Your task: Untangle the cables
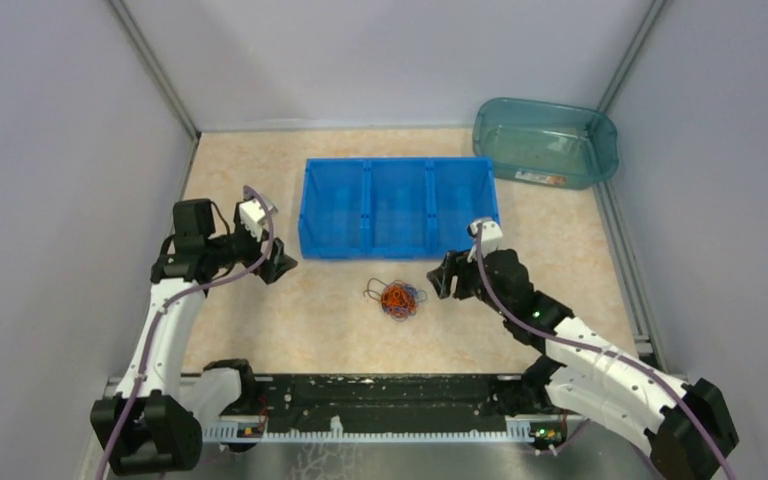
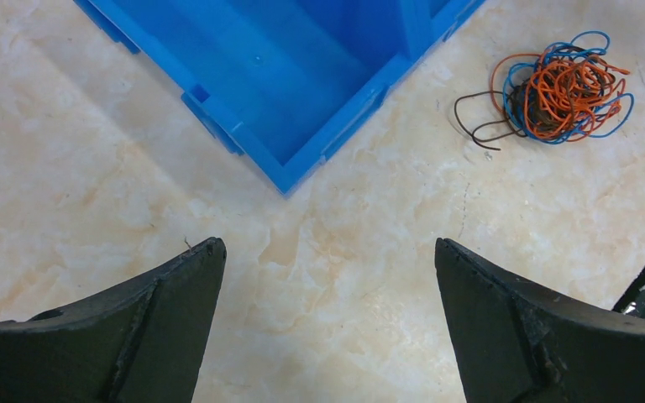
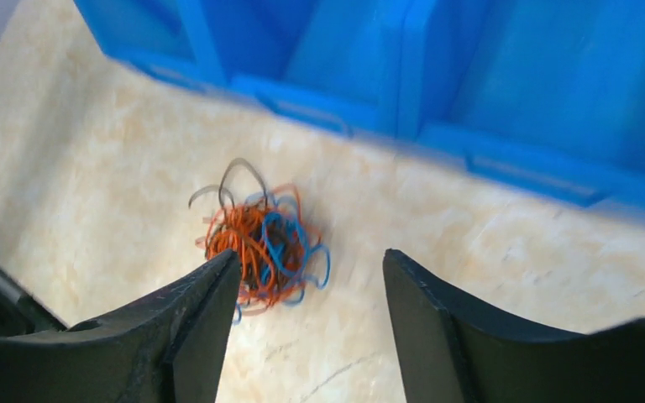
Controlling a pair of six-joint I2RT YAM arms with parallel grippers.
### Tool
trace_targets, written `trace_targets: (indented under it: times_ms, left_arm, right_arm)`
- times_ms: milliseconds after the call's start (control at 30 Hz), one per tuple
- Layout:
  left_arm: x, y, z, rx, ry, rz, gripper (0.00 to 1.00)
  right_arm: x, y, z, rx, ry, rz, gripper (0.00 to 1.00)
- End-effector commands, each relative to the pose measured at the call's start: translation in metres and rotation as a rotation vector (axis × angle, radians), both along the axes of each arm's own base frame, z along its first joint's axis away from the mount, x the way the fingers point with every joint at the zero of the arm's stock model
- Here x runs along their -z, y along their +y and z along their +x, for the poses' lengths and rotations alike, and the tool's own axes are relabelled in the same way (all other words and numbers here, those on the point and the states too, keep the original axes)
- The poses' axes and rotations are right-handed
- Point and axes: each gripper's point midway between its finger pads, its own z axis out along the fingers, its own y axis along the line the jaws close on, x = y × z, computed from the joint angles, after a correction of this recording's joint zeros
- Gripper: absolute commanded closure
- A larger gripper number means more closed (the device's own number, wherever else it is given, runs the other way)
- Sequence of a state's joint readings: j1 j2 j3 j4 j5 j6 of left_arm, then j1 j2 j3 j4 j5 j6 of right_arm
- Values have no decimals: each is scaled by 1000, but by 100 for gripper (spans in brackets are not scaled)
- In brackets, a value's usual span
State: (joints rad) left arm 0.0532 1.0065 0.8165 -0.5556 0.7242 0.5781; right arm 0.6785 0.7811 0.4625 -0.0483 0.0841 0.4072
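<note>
**A:** We start wide: the marbled table [image 1: 290, 330], and on it our landmark, the blue three-compartment bin [image 1: 398, 205]. We read those compartments as one home per wire colour.

**B:** Past the bin's far right corner sits the teal tub [image 1: 545, 140], well out of the action.

**A:** Off the bin's near left corner we've got the left gripper [image 2: 327, 252]. Its jaws are spread wide over bare tabletop and hold nothing. We'd say it's parked aside to leave room.

**B:** The right gripper [image 3: 311, 260] is well above the table, just off the bin's near right corner, and aimed at the work. Its jaws are apart, with only table between them. One fingertip [image 3: 218, 273] seems to overlap the tangle's edge up close, but it isn't touching.

**A:** And the smallest piece: the cables [image 1: 398, 298], on the table just in front of the bin's middle. They're one knotted ball of orange, blue and black, with a dark loop straying toward the left gripper's side. Nothing's been separated yet, so we'd expect a pinch on an outer strand.
</note>
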Motion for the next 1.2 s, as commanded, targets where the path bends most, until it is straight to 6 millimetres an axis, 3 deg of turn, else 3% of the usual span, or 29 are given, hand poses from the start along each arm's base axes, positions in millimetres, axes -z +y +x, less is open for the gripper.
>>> trace_targets:
  times_ms: [0,100,233,467,767,967,1167]
  left_arm:
    - [-1,-5,-15,39,0,-9,0]
    - [-2,-5,-16,33,-1,-16,0]
    - [-1,-3,-12,9,-1,-15,0]
    - [-3,-4,-14,6,-10,-28,0]
    - [-16,-5,-18,19,-62,-22,0]
    - [-21,-7,-21,34,-75,-19,0]
    - [-24,-6,-25,46,-97,-8,0]
  right_arm:
    - [28,23,-20,-63,122,108,41]
    - [51,29,-27,-76,180,129,45]
    - [66,38,-31,-84,216,148,49]
    - [77,49,-28,-75,251,195,55]
    - [103,57,-19,-39,330,169,71]
    - [97,60,-15,-34,309,192,79]
    - [67,57,-10,-36,222,225,100]
